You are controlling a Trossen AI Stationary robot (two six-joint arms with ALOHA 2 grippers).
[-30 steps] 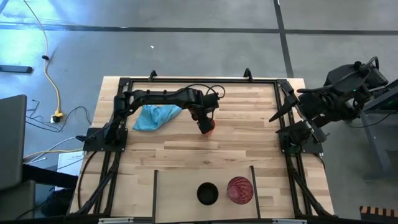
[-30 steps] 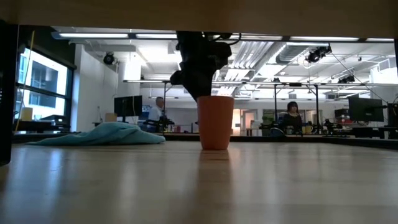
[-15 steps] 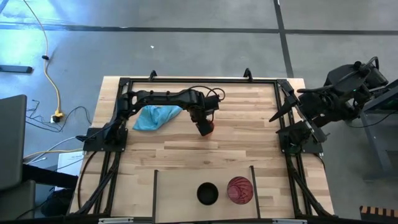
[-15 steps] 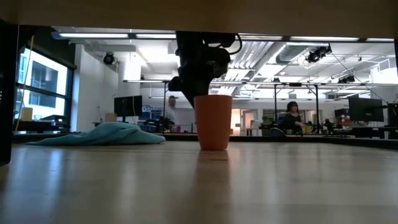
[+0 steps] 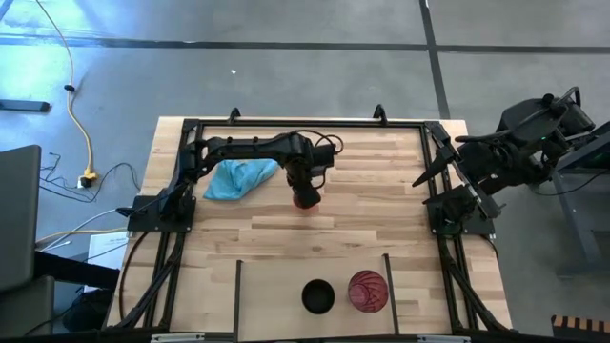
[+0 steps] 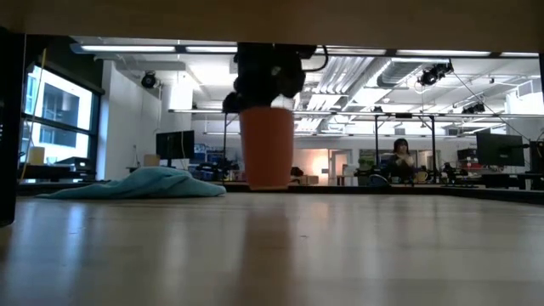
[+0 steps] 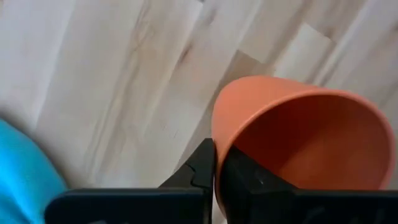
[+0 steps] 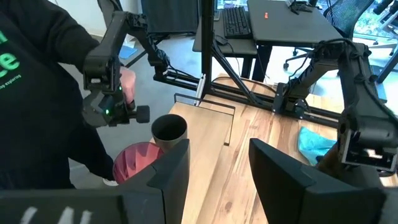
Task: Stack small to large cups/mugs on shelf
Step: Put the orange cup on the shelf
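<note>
The small orange cup (image 6: pixel 266 149) hangs under my left gripper (image 5: pixel 303 187), which is shut on its rim near the table's middle, toward the far side. The black cup (image 5: pixel 317 296) and the red-pink cup (image 5: pixel 367 292) stand side by side, mouths up, on the shelf (image 5: pixel 276 307) at the near edge. My right gripper (image 8: pixel 217 180) is open, raised beside the table's right edge and holding nothing. My left gripper pinches the orange cup's wall at the rim (image 7: pixel 216 146), on the side toward the table's far edge. One finger (image 7: pixel 245 182) is inside and the other finger (image 7: pixel 200 169) outside. The fingers point down from above. The cup hangs mouth up, its base (image 6: pixel 267 185) seemingly just off the tabletop.
A light-blue cloth (image 5: pixel 238 178) lies crumpled left of the orange cup. Two thin black bars (image 5: pixel 237 295) (image 5: pixel 389 291) bound the shelf. A person in a dark top (image 8: pixel 43 93) stands at the table's near side. Bare planks stretch between the cup and the shelf.
My left gripper has taken hold of the orange cup and tipped a little. The cup has shifted toward the table's left edge with it. In the low view the cup's base stands higher than before.
</note>
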